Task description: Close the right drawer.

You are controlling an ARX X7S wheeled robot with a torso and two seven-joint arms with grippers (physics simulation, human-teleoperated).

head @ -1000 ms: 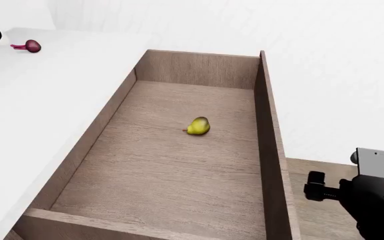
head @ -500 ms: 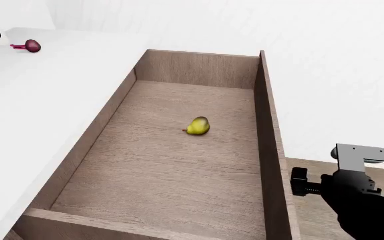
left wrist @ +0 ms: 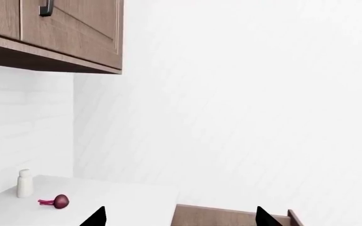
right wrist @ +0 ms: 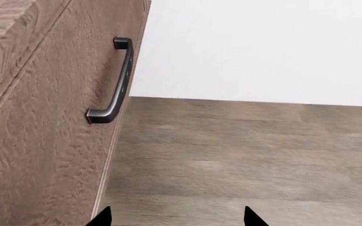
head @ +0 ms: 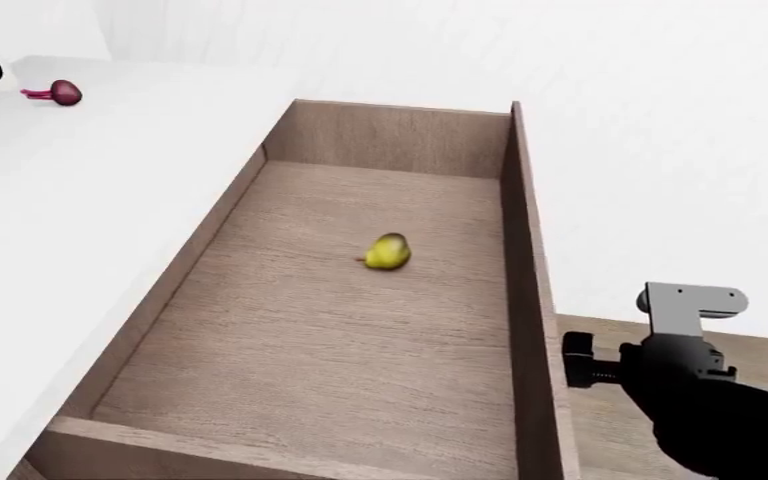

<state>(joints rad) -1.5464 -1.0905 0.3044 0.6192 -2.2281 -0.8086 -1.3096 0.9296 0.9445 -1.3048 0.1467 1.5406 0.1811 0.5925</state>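
The right drawer (head: 528,300) stands pulled far out from under the white counter, a long light-brown wooden box with a yellow-green pear (head: 387,251) lying on its floor. My right arm (head: 684,395) is low beside the drawer's right wall, a black knob close to that wall. In the right wrist view my right gripper (right wrist: 177,217) is open over the wood floor with nothing between its fingertips. My left gripper (left wrist: 179,217) is open too, held high and facing the white wall, with the drawer's far end (left wrist: 231,217) just beyond it.
A red onion (head: 64,93) lies on the white counter (head: 77,200) at the far left, beside a small white bottle (left wrist: 24,182). Upper cabinets (left wrist: 74,33) hang above. A wood-grain front with a dark handle (right wrist: 119,80) stands close to the right gripper.
My right arm has moved left, up to the drawer's right wall. The drawer's right wall and the pear have shifted slightly left.
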